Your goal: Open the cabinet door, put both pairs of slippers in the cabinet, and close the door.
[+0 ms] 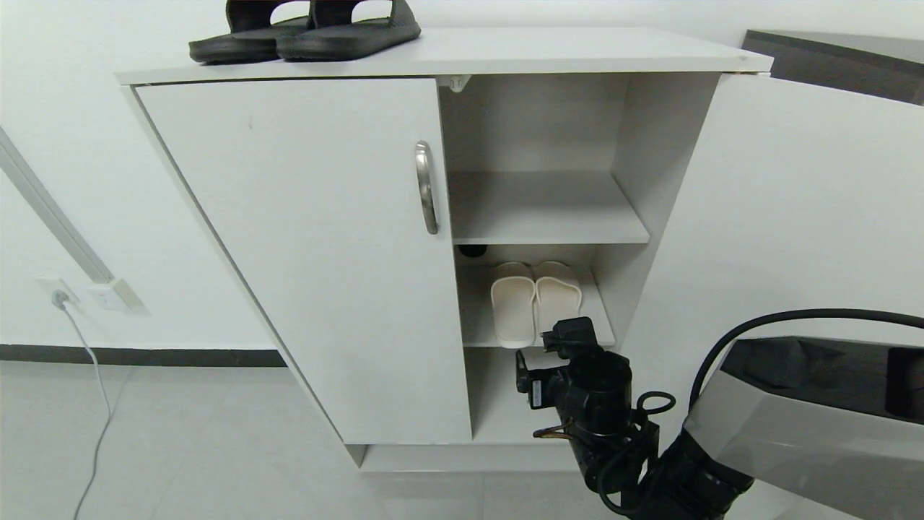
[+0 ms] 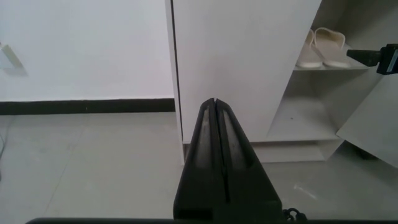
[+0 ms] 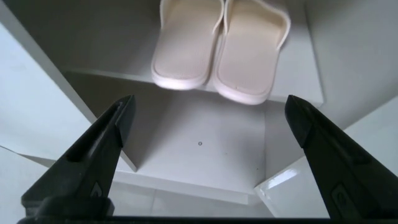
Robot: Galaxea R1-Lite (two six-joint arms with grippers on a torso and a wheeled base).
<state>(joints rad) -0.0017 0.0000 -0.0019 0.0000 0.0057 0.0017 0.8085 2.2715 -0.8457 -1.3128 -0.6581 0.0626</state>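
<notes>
A white cabinet (image 1: 447, 54) stands against the wall with its right door (image 1: 794, 217) swung open and its left door (image 1: 310, 253) shut. A cream pair of slippers (image 1: 535, 302) lies side by side on the middle shelf (image 3: 221, 43) (image 2: 323, 46). A black pair of slippers (image 1: 307, 32) rests on the cabinet top at its left end. My right gripper (image 3: 208, 134) hangs open and empty just in front of and below the cream pair. My left gripper (image 2: 215, 107) is shut and empty, low over the floor before the left door.
An upper shelf (image 1: 545, 209) and the bottom compartment (image 3: 199, 146) are bare. A metal handle (image 1: 426, 186) runs down the left door's edge. A wall socket with a grey cable (image 1: 94, 375) sits at the left above grey floor tiles (image 1: 180, 440).
</notes>
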